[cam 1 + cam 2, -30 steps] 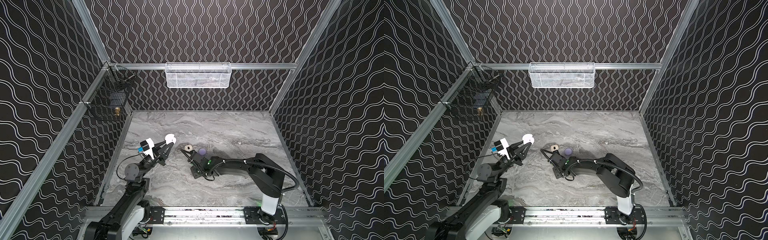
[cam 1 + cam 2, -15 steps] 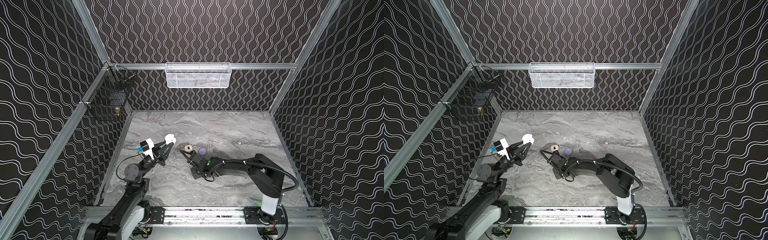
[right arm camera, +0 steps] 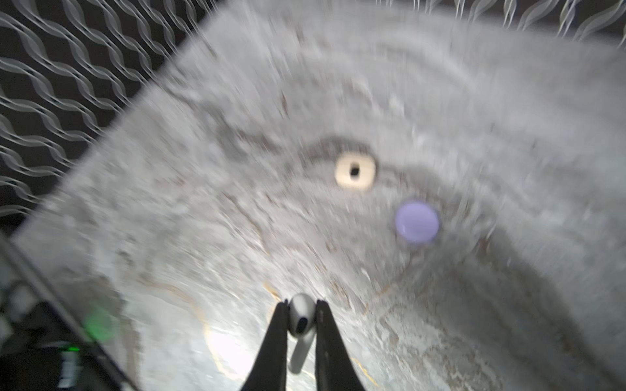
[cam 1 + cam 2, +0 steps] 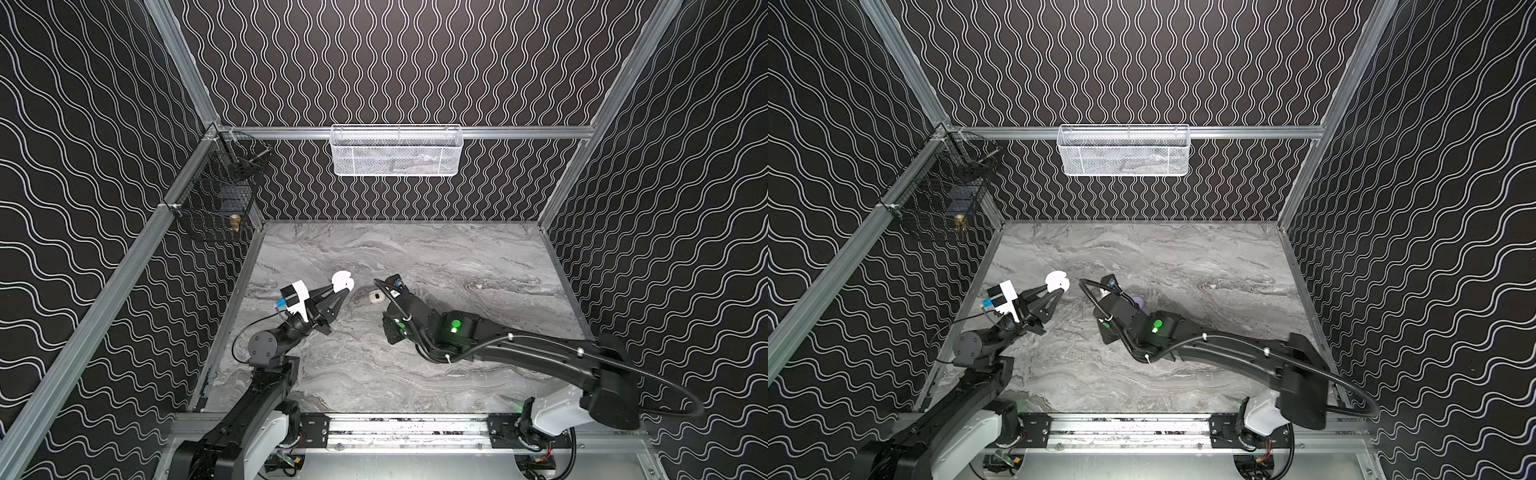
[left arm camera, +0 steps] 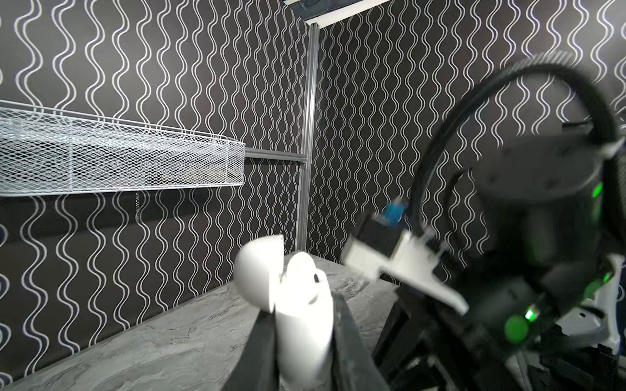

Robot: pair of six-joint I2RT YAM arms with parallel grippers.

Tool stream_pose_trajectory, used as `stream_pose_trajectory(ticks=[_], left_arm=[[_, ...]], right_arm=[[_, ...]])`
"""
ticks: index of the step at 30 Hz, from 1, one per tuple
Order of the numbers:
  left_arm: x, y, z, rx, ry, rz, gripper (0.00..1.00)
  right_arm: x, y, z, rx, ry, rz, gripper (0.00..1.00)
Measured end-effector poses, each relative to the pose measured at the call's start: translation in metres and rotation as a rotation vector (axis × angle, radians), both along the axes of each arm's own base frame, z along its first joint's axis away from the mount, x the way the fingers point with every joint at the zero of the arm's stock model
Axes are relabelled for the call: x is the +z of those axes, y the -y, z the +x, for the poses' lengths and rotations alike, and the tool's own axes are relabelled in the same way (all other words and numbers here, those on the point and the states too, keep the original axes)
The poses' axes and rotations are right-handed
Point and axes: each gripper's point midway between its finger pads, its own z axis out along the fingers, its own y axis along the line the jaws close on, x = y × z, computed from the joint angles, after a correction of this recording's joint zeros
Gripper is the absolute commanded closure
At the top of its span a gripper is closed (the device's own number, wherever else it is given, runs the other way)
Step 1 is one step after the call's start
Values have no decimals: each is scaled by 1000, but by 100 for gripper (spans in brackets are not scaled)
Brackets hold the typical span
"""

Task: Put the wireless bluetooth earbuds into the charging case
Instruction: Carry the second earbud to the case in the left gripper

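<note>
Charging case (image 4: 342, 281) and earbud (image 3: 299, 321) held toward table's (image 4: 457, 257) left edge.
Left pincer (image 4: 340, 293) clamps charging case, right pincer (image 3: 302, 302) pinches earbud; open room toward right edge.

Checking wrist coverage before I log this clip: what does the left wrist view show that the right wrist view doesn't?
Only left wrist: the left claw shut on the open white charging case with one seated earbud, plus the white mesh basket. Only right wrist: the right claw pinching a white earbud, a cream case and a lavender case beyond it. Both: the marble tabletop and wavy-patterned wall.
</note>
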Motion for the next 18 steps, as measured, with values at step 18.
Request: stream_pose_trajectory(ticks=[18], left_arm=[[5, 47, -39, -63, 122, 134, 100]], right_arm=[[140, -24, -45, 57, 446, 194, 88]])
